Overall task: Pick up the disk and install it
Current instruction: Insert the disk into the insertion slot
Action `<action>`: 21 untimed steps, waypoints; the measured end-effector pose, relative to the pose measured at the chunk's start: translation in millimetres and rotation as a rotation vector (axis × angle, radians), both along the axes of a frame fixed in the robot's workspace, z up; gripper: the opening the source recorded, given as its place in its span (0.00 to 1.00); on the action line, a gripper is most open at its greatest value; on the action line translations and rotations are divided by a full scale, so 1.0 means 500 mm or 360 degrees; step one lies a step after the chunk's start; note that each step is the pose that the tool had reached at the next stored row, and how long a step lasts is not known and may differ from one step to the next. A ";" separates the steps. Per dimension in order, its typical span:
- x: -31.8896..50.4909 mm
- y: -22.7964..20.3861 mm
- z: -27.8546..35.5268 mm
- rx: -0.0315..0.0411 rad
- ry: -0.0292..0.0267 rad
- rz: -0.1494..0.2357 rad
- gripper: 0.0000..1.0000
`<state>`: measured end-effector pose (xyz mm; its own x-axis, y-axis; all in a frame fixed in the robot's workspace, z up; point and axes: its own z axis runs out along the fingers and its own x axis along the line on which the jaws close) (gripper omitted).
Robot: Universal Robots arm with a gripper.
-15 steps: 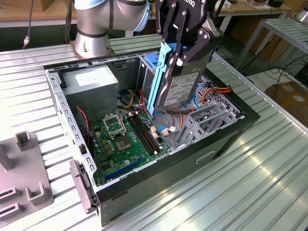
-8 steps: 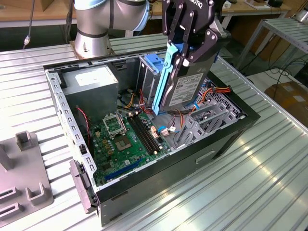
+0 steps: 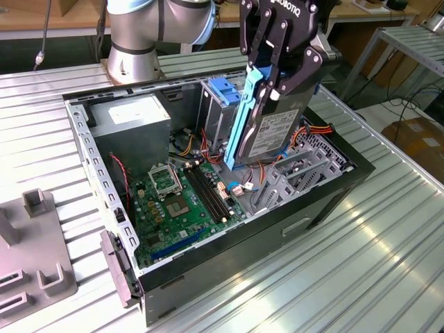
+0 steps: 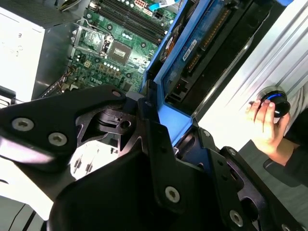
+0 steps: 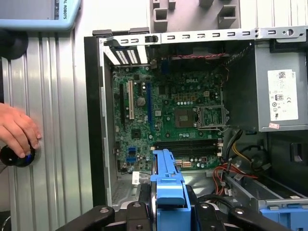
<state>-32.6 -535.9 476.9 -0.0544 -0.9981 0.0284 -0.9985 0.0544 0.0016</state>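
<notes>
The disk (image 3: 276,132) hangs upright over the open computer case (image 3: 94,163), its white label facing the exterior view's right and a blue rail (image 3: 243,118) along its edge. My gripper (image 3: 279,82) is shut on the disk's upper end, with black fingers (image 3: 300,73) on either side. The disk's lower end sits just above the silver drive bay (image 3: 295,177), and I cannot tell whether they touch. In the first wrist view the blue rail (image 5: 168,185) runs out from between the gripper (image 5: 168,204) toward the motherboard. In the second wrist view the disk (image 4: 195,45) extends from the gripper (image 4: 161,127).
Inside the case lie a green motherboard (image 3: 180,201), a grey power supply (image 3: 132,121) and a drive cage with a blue bracket (image 3: 222,94). A hand (image 5: 17,130) rests on a round knob on the ribbed table. A grey fixture (image 3: 35,277) sits at the exterior view's left.
</notes>
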 end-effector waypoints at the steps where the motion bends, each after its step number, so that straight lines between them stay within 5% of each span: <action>1: 0.001 -0.0024 0.000 -0.0001 0.00000 0.0000 0.37; 12: 0.025 -0.0259 -0.002 -0.0004 0.00001 -0.0003 0.37; 21: 0.035 -0.0282 -0.003 -0.0004 -0.00001 -0.0003 0.37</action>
